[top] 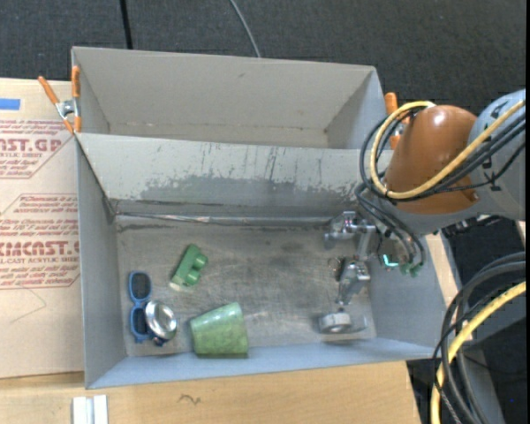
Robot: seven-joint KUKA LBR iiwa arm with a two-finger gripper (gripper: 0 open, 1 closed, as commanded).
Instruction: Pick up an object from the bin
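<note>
My gripper [352, 272] hangs low over the right side of the bin, close to the right wall. Just below it, on the bin floor near the front right corner, is a small grey metal piece [340, 322]; I cannot tell whether it is loose or part of the gripper. A pale green cup [219, 329] lies on its side at the front, well to the left of the gripper. A small green block [187, 267] lies further left, apart from the cup.
A blue object [139, 300] with a shiny silver round piece [162, 320] on it lies in the front left corner. The bin's sloped walls rise on all sides. The arm, with its orange cover and cables, reaches over the right rim.
</note>
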